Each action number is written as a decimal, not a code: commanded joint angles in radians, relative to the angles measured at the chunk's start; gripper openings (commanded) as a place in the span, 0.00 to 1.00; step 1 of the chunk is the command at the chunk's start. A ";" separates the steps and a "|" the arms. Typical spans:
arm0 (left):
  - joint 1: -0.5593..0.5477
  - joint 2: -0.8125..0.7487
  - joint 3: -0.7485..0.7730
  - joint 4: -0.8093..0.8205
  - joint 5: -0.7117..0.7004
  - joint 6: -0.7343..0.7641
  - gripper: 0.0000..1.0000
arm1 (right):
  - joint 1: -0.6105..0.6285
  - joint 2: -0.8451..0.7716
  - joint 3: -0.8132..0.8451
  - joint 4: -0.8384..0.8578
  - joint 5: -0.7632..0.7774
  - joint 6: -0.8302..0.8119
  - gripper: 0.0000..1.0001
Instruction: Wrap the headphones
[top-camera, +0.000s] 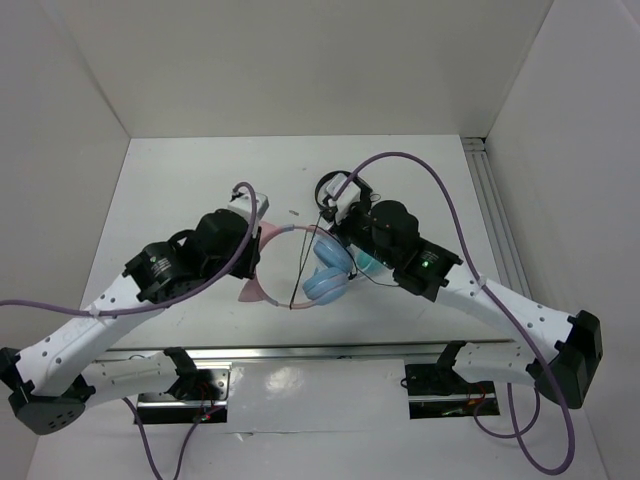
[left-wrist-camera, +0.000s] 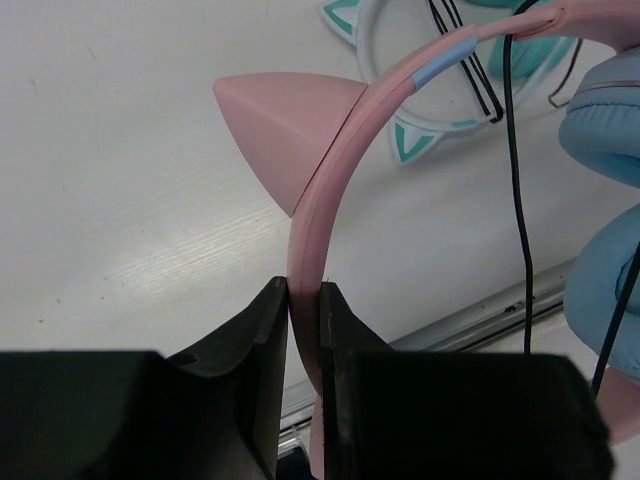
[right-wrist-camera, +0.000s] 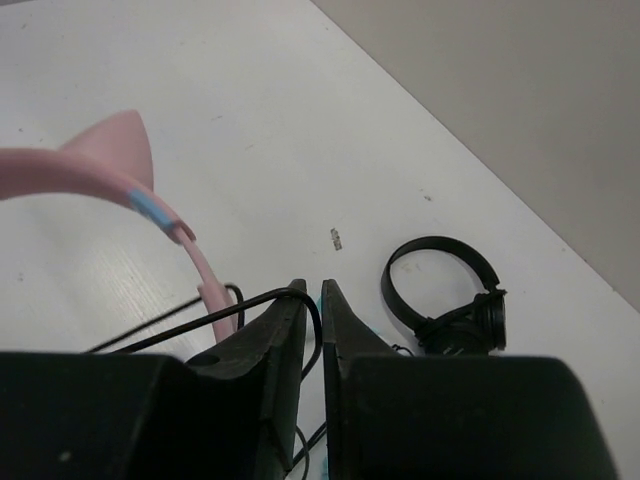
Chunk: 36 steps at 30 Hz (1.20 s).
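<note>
Near the middle of the white table (top-camera: 180, 190), the pink cat-eared headphones (top-camera: 327, 272) were held between both arms. The pink headband (left-wrist-camera: 328, 172) was clamped tight by the left gripper (left-wrist-camera: 303, 300), and the thin black cable (right-wrist-camera: 270, 294) was pinched in the almost closed right gripper (right-wrist-camera: 313, 300).

The headphones (top-camera: 325, 283) are at the table's (top-camera: 180, 200) middle; smaller headphones (right-wrist-camera: 478, 322) lie behind them.
</note>
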 joint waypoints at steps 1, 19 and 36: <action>-0.024 0.001 0.023 -0.046 0.149 0.081 0.00 | -0.050 -0.019 0.011 0.140 0.040 -0.021 0.18; -0.044 -0.062 0.186 -0.127 0.094 0.083 0.00 | -0.213 0.228 -0.116 0.479 -0.586 0.286 0.45; -0.044 0.159 0.491 -0.439 -0.115 -0.123 0.00 | -0.268 0.307 -0.203 0.568 -0.804 0.356 0.75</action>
